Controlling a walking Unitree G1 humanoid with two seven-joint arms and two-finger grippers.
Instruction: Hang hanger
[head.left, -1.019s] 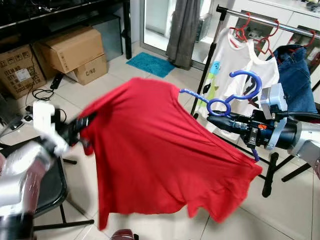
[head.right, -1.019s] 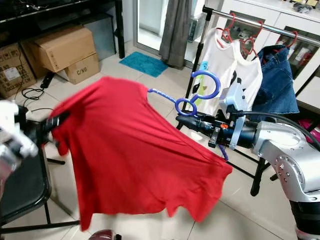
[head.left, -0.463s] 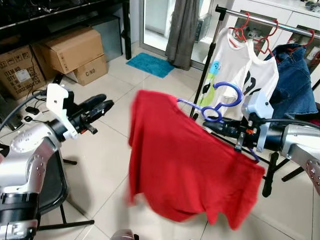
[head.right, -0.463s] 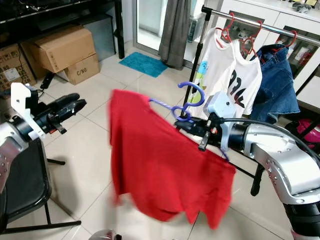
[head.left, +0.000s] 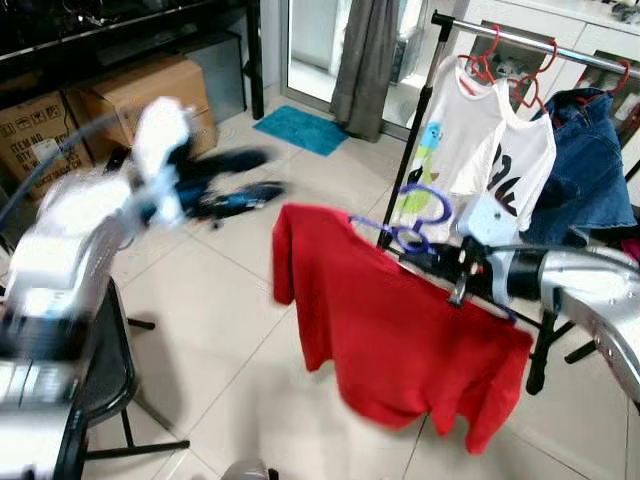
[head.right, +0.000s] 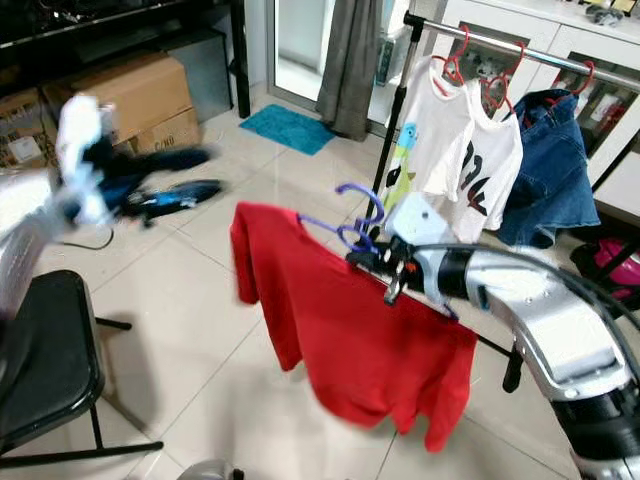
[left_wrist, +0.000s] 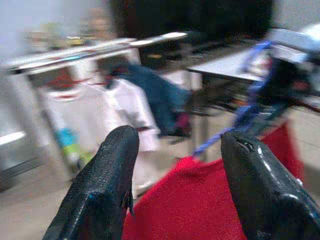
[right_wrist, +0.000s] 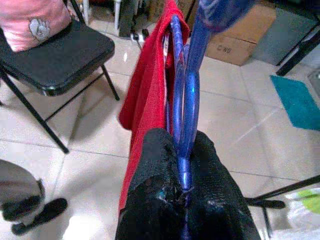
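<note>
A red T-shirt (head.left: 400, 330) hangs on a blue plastic hanger (head.left: 428, 187) in front of me. My right gripper (head.left: 440, 265) is shut on the hanger's neck just under its hook; the right wrist view shows the black fingers (right_wrist: 155, 170) clamped around the blue stem (right_wrist: 189, 100). My left gripper (head.left: 245, 180) is open and blurred in mid-air, left of the shirt and apart from it. Its two fingers (left_wrist: 107, 180) frame the red cloth and the rack beyond. The clothes rack's bar (head.left: 520, 40) runs behind at the upper right.
On the rack hang white printed shirts (head.left: 470, 120) on red hangers (head.left: 480, 65) and a denim garment (head.left: 590, 170). Cardboard boxes (head.left: 130, 95) stand at the back left, with a teal mat (head.left: 300, 128) and a grey curtain (head.left: 365, 60) behind. A black chair (head.left: 100, 370) is at my left.
My left gripper let go of the shirt's side, then rose up and to the right. The shirt swung back and now hangs below the hanger. The right gripper drew the hanger slightly left.
</note>
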